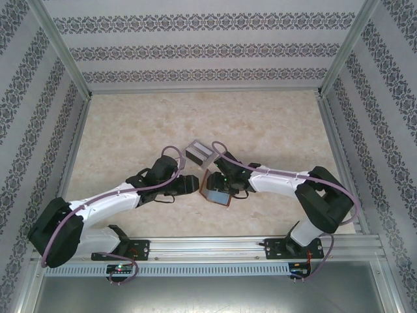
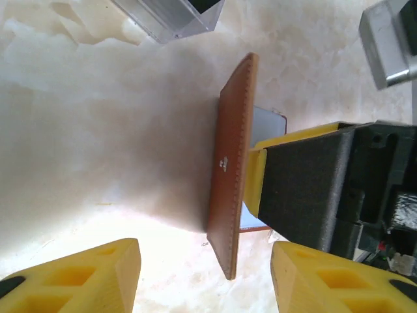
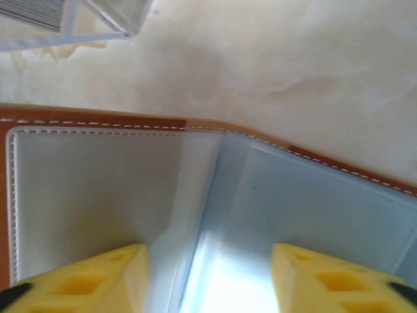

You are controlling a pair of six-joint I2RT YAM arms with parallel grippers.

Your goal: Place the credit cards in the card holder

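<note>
The table (image 1: 130,124) has a pale, marbled beige top (image 3: 293,59) with a metal frame around its edges. Two things rest on it, both close to the middle. A clear plastic tray (image 1: 197,152) sits just off centre toward 12 o'clock. What it holds is too small to make out. Near it, at about 5 o'clock from it, the brown card holder (image 1: 217,195) lies open. One flap (image 2: 231,163) stands up on its edge on the tabletop, and the pale grey lining (image 3: 98,189) is showing.
</note>
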